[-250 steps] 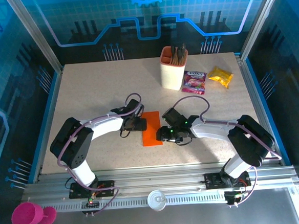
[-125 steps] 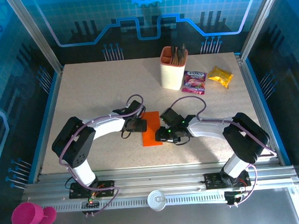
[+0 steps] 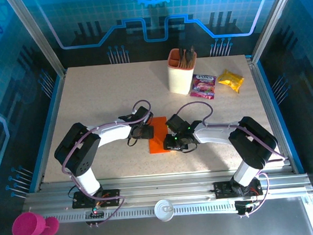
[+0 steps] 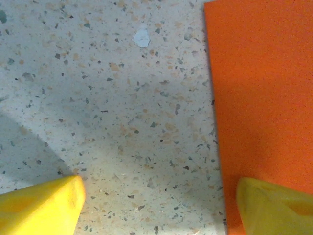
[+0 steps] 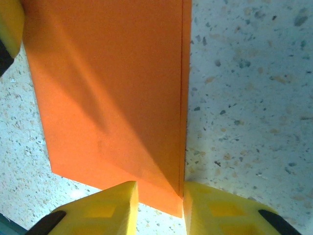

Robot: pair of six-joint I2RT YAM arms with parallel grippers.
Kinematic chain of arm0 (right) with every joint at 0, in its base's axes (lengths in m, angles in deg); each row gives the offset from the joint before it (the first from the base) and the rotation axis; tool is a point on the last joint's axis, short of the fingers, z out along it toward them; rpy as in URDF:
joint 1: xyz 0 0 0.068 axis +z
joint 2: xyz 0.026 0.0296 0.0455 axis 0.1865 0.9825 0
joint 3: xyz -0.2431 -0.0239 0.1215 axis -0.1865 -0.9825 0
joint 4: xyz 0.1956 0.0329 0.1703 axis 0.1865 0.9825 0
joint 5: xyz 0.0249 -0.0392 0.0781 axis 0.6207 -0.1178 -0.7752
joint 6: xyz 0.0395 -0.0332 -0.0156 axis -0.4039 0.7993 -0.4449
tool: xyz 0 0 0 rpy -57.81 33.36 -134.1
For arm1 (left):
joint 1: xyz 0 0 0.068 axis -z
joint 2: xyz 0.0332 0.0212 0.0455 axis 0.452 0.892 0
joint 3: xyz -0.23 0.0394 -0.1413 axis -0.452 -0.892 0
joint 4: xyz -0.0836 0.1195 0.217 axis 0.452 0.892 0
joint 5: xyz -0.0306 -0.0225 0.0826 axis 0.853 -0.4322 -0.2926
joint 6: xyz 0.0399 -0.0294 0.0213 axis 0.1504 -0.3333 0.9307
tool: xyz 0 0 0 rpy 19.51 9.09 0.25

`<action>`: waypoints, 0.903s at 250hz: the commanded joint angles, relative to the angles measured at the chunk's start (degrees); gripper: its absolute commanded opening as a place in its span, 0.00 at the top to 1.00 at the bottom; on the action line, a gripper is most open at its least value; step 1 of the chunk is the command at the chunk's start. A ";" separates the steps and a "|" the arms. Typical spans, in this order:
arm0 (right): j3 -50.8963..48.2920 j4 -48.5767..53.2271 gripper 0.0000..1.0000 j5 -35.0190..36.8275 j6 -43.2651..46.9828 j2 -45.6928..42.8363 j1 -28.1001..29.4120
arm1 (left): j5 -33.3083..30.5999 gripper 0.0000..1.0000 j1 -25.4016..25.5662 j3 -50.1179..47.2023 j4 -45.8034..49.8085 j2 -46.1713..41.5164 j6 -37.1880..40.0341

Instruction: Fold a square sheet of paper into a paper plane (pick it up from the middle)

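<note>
- The square sheet of paper [image 3: 158,143] lies flat on the bench [image 3: 101,94], bright orange, between the two arms and a little toward the near edge.
- It reads as a tall rectangle here. The right wrist view shows a second layer's edge running just inside one long side, so it is folded over on itself.
- The left claw [image 3: 145,130] is down low at the sheet's left side, jaws spread wide.
- From its own camera, one yellow finger [image 4: 41,205] hangs over bare speckled bench and the other [image 4: 274,208] sits over the orange margin. The paper's straight edge runs between them, and nothing is gripped.
- The right claw [image 3: 171,140] comes in from the opposite side, at the sheet's near right corner.
- Its jaws stand narrow with a slim gap between the yellow fingers [image 5: 107,208]. The doubled edge and the pointed corner of the paper lie right in that slot.
- The paper looks flat on the bench there, not lifted, and the pads are not closed on it.
- Toward the far side, well apart from the action, stands a peach holder cup [image 3: 181,72] with dark sticks in it.
- Just to its right lie a pink snack packet [image 3: 203,85] and a yellow snack packet [image 3: 231,80].
</note>
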 commanded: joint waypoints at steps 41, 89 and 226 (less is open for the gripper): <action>3.58 -1.01 0.72 -1.98 0.76 2.80 2.24 | 2.80 0.18 0.55 -2.74 0.09 2.12 -1.85; 6.92 2.09 0.72 -0.48 2.40 4.25 3.36 | 3.01 0.18 0.59 -3.09 -0.44 2.19 -1.87; 6.47 -0.22 0.68 -2.69 1.13 4.75 2.42 | 3.59 0.18 0.57 -4.23 -1.80 2.22 -1.93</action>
